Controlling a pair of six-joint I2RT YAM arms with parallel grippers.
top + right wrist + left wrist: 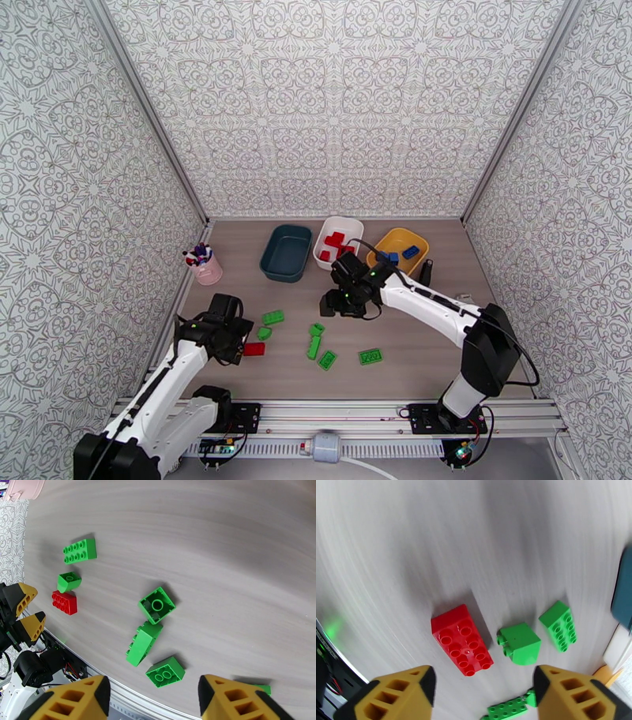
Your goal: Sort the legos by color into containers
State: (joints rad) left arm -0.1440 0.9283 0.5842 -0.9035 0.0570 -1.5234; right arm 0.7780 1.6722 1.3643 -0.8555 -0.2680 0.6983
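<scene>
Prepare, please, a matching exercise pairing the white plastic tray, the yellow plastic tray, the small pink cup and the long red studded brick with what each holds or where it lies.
Things:
1. white rounded plastic tray
2. yellow rounded plastic tray
3. small pink cup
4. long red studded plastic brick

Matches:
A. holds pens
B. lies on the table in front of the left gripper
C. holds blue bricks
D. holds red bricks

Pairs: 1-D, 2-C, 3-A, 4-B.
</scene>
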